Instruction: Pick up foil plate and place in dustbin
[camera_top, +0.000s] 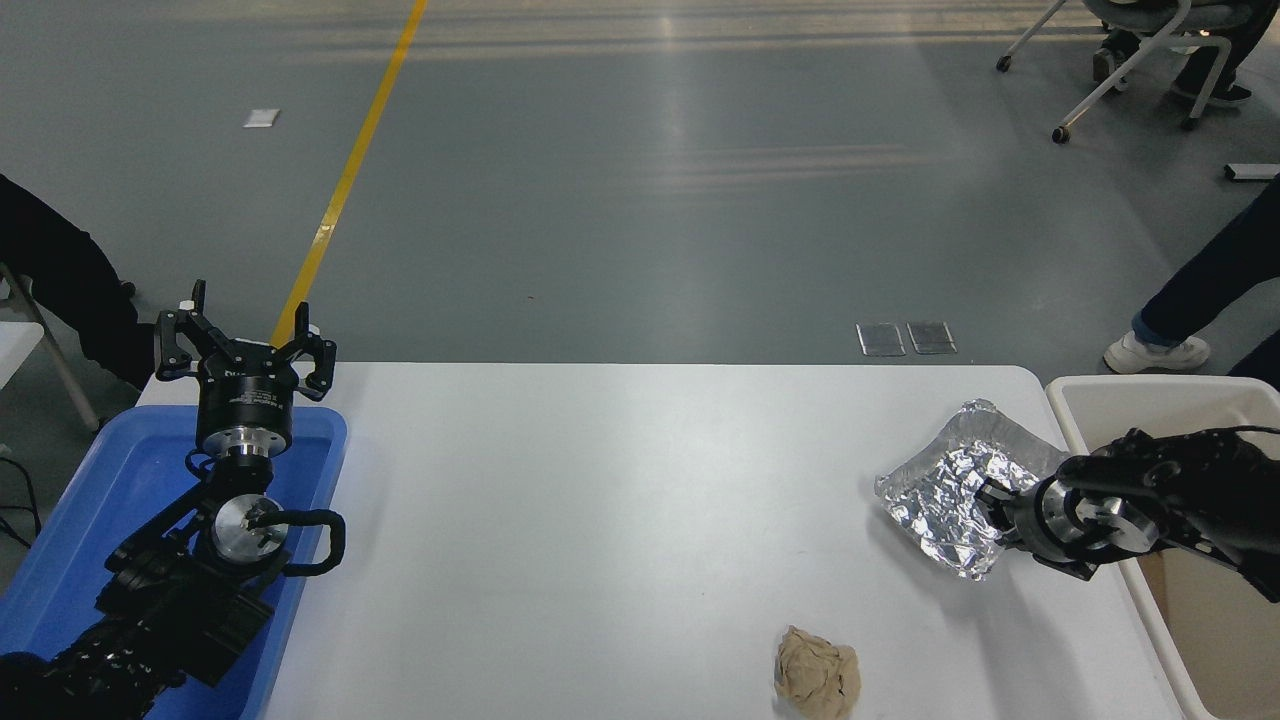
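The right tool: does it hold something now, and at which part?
The right tool is at the foil plate's right edge; whether it grips cannot be told. The plate lies on the table.

The black right gripper's fingertips are hidden against the crinkled silver foil plate; behind it, the cream plastic dustbin is cut off by the picture's edge.

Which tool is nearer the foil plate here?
Right. The right tool is at the foil plate's right edge, over its crinkled surface. The left tool is parked across the table, above the blue tray.
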